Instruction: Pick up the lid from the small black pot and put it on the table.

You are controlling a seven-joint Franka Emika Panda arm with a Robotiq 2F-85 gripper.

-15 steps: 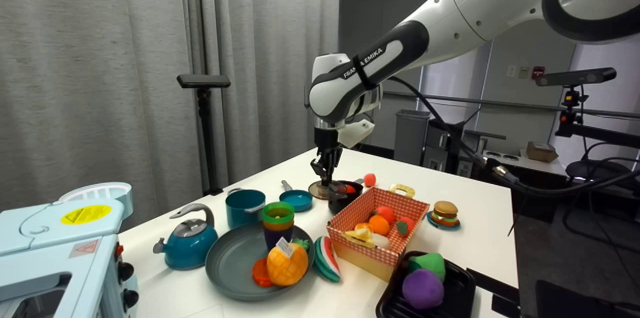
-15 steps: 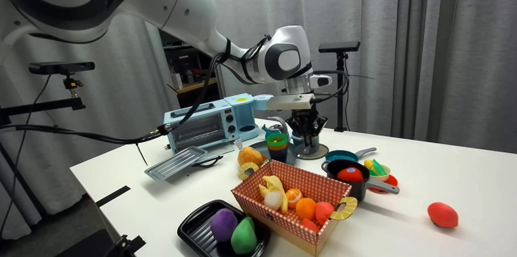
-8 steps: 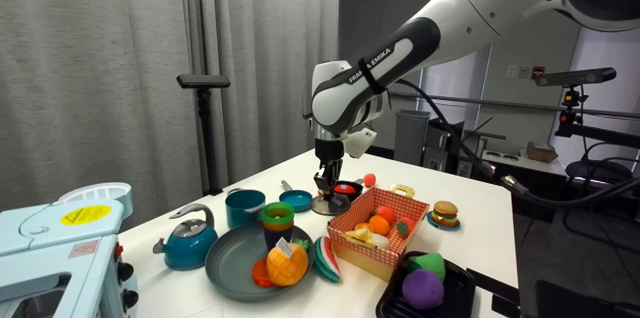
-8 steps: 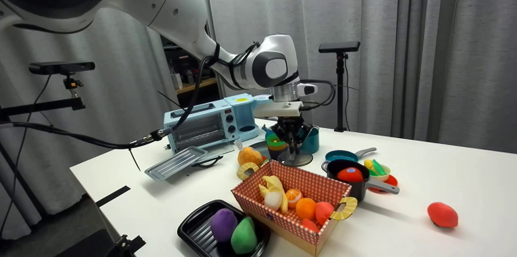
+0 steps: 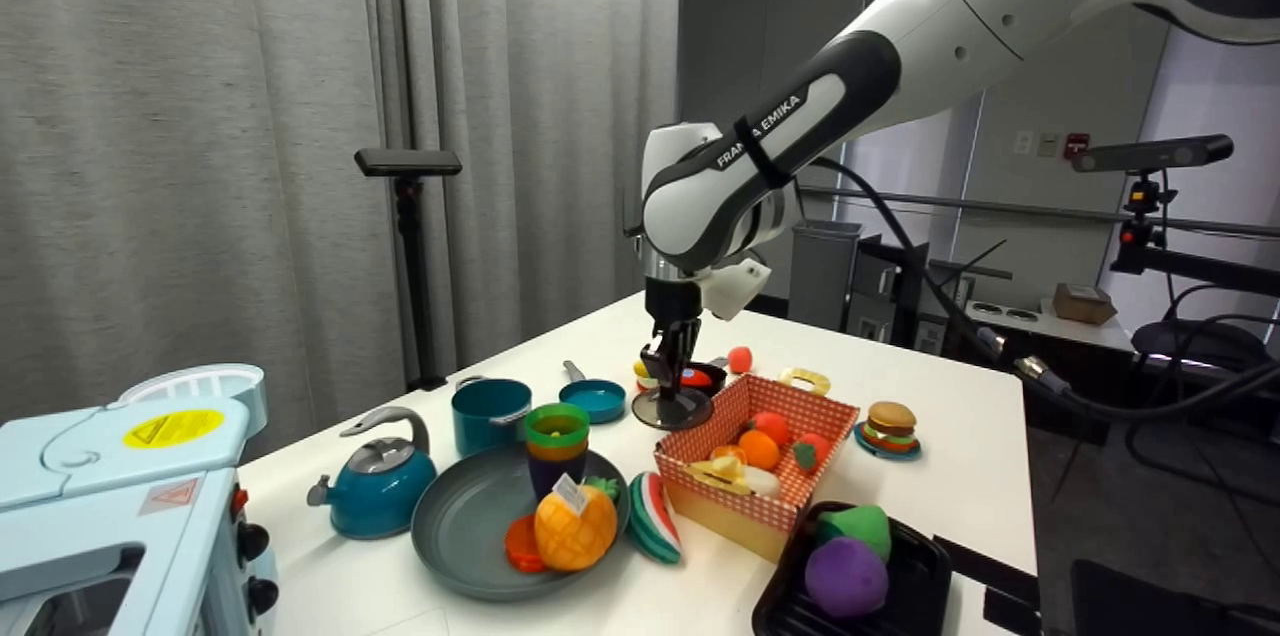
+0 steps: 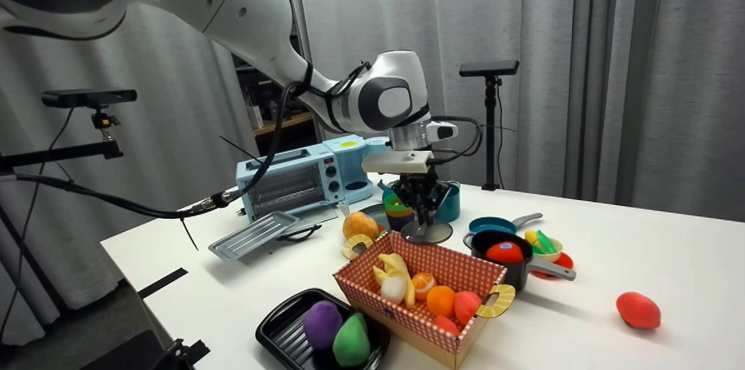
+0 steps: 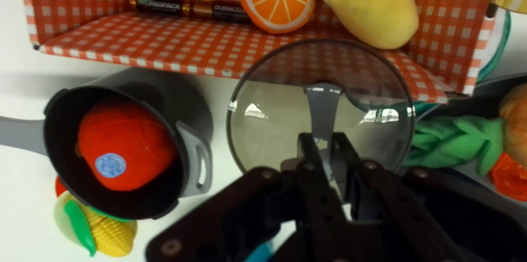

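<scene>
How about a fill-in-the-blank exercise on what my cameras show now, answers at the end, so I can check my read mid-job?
1. The gripper holds the lid by its ____.
2. The round toy inside the small black pot is coloured ____.
3. In an exterior view, the purple toy shares the black tray with another toy, coloured ____.
4. In the wrist view, part of the checked box shows through the transparent ____.
Missing words: handle; red; green; lid.
</scene>
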